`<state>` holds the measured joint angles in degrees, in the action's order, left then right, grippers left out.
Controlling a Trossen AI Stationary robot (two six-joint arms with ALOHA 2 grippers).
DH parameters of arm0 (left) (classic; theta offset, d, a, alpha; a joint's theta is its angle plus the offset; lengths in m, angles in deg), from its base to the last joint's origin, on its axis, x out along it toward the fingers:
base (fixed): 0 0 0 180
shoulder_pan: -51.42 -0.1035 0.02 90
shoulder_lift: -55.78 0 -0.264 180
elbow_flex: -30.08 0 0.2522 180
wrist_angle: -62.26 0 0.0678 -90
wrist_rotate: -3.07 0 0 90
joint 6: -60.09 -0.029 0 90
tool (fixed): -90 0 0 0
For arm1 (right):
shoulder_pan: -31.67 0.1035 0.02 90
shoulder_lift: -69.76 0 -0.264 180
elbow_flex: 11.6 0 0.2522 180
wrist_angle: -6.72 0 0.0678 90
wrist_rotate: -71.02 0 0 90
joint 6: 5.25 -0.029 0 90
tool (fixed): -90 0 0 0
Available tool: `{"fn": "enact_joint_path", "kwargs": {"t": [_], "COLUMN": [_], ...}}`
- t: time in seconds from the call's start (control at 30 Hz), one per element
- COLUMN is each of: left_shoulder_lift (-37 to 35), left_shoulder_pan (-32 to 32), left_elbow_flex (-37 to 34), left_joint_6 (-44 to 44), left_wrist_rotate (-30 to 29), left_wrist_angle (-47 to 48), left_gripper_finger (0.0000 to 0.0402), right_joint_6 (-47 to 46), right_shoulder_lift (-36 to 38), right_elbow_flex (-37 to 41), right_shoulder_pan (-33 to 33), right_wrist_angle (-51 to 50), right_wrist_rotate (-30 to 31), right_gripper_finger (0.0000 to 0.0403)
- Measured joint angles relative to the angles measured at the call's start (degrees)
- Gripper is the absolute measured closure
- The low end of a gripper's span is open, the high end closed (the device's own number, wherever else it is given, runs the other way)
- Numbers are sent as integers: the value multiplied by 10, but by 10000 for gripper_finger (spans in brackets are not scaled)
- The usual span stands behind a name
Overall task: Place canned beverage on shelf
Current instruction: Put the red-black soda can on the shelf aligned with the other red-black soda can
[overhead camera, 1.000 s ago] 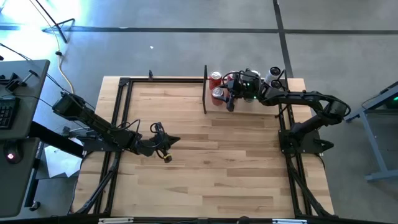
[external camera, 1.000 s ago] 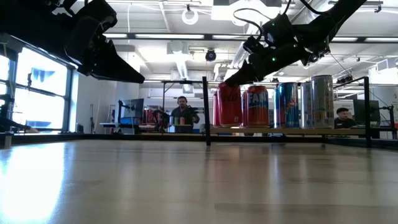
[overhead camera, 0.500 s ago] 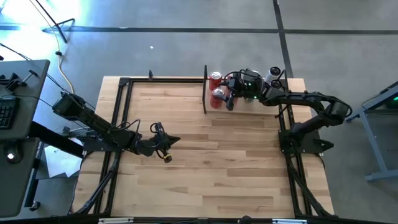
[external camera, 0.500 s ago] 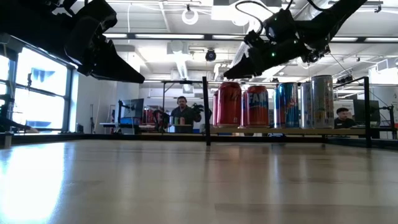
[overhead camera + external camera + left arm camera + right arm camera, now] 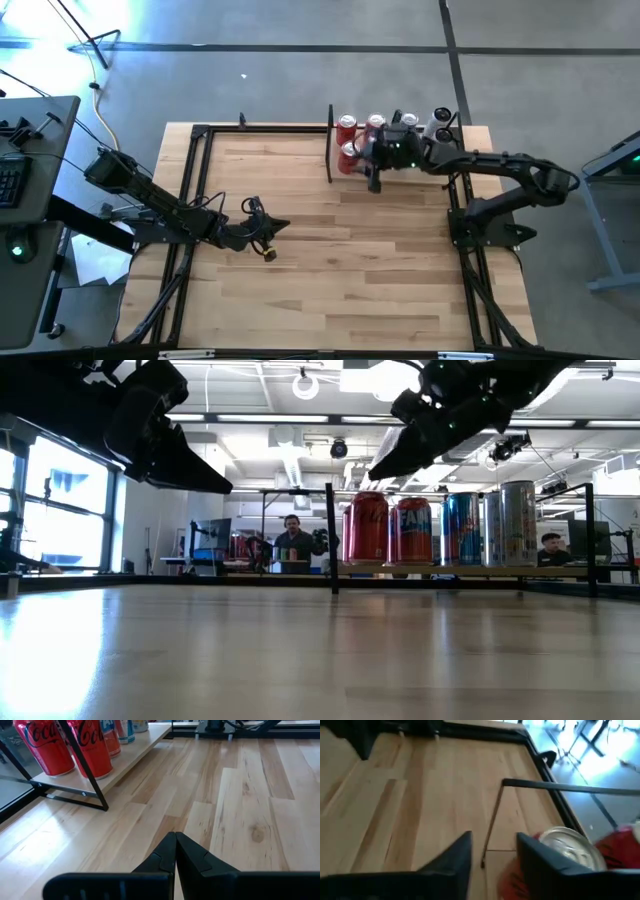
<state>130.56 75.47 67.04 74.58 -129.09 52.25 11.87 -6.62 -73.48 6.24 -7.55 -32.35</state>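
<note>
red can nearest divider (image 5: 41, 747): black "Coca-Cola" script, partly cut off | second red can (image 5: 91, 746): same script, partly cut off | red can, low view (image 5: 412, 530): white letters "AN" | other cans: unreadable

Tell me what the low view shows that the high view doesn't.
Only the low view shows the cans' labelled sides and people in the room behind the shelf. Only the high view shows the whole table, the can tops, and the left gripper out over the boards, away from the cans. Both show the cans on the shelf and the right gripper raised above the red cans.
</note>
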Motion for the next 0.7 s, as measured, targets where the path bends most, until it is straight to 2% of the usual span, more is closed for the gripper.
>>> {"fn": "enact_joint_path", "kwargs": {"t": [0.13,0.2,0.37,0.5,0.7], "left_shoulder_lift": [0,0,0,0,0], "left_shoulder_pan": [0,0,-4,-14,-16], "left_elbow_flex": [0,0,0,0,0], "left_joint_6": [13,14,10,14,14], "left_wrist_rotate": [1,5,8,9,9], "left_wrist_angle": [0,1,-1,-2,-2], "left_gripper_finger": [401,401,401,401,401], "right_joint_6": [10,12,8,-3,-15], "right_shoulder_lift": [0,0,-5,-5,-5], "right_elbow_flex": [51,71,98,98,98], "right_shoulder_pan": [12,10,-6,-24,-35], "right_wrist_angle": [63,87,116,127,127], "right_wrist_rotate": [5,23,34,36,86], "right_gripper_finger": [359,391,374,389,398]}}
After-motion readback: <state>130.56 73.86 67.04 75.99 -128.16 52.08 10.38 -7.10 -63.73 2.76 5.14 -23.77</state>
